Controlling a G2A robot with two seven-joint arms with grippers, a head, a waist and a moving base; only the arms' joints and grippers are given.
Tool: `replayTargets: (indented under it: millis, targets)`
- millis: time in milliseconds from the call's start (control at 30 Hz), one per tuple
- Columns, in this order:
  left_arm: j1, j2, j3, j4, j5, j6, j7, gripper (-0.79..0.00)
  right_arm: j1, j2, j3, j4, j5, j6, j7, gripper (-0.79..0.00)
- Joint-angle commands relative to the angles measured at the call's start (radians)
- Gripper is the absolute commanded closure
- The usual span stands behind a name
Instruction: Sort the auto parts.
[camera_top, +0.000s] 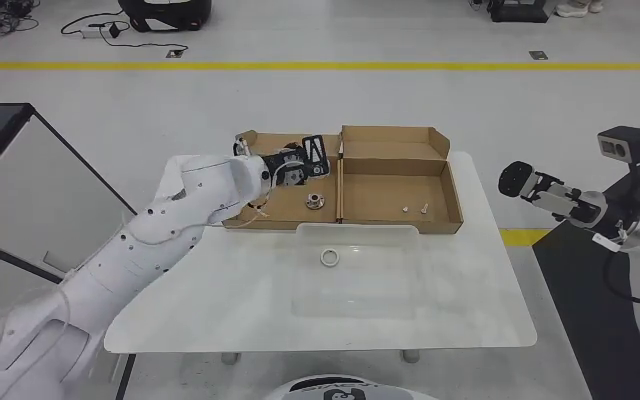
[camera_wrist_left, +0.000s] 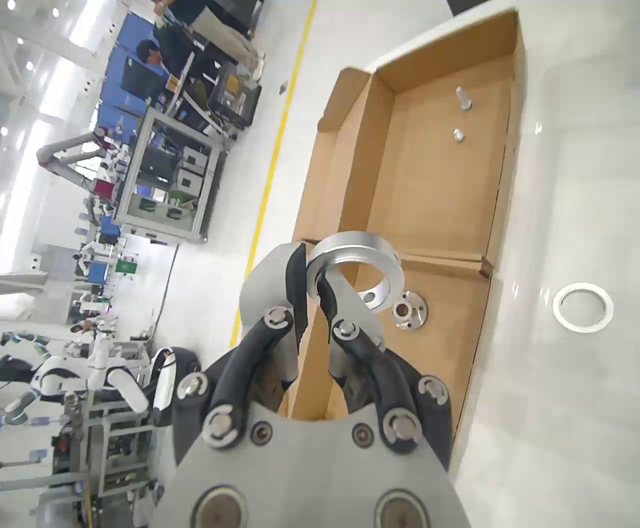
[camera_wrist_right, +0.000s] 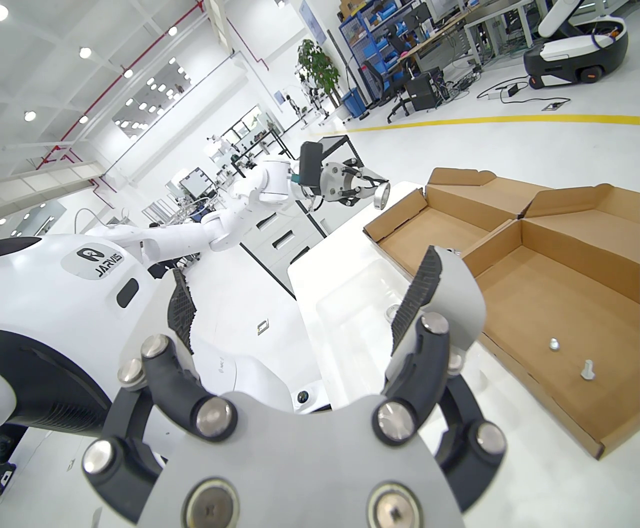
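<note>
Across the table (camera_top: 480, 300), sorting is progressing: left gripper (camera_wrist_left: 312, 285) is pinching a metal collar (camera_wrist_left: 360, 250), flange (camera_wrist_left: 410, 310) and bolts (camera_wrist_left: 462, 97) lying boxed beyond it, white ring (camera_wrist_left: 582, 306) waiting unsorted beside; right gripper (camera_wrist_right: 305, 270) is gaping empty.

The left arm (camera_top: 170, 225) stretches from beyond the near left corner of the desk (camera_top: 450, 310) to its far left part. Its end effector (camera_wrist_left: 312, 275) is raised and pinches the wall of a metal ring (camera_wrist_left: 385, 272), one finger inside and one outside. The right end effector (camera_wrist_right: 305, 270) hangs beyond the desk's right edge, fingers spread wide.
</note>
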Motion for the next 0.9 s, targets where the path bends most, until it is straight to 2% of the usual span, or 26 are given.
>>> replayTargets:
  millis: [0, 267, 533, 867]
  targets:
    - [-0.016, -0.016, 0.027, 0.029, 0.025, 0.001, -0.033, 0.000, 0.000, 0.000, 0.000, 0.000, 0.000, 0.000, 0.000, -0.785]
    - [-0.094, -0.094, 0.129, 0.176, 0.090, -0.009, -0.143, 0.000, 0.000, 0.000, 0.000, 0.000, 0.000, 0.000, 0.000, -0.785]
    - [-0.158, -0.179, 0.231, 0.357, 0.169, -0.071, -0.154, 0.000, 0.000, 0.000, 0.000, 0.000, 0.000, 0.000, 0.000, -0.785]
    - [-0.183, -0.276, 0.309, 0.573, 0.242, -0.086, -0.134, 0.000, 0.000, 0.000, 0.000, 0.000, 0.000, 0.000, 0.000, -0.785]
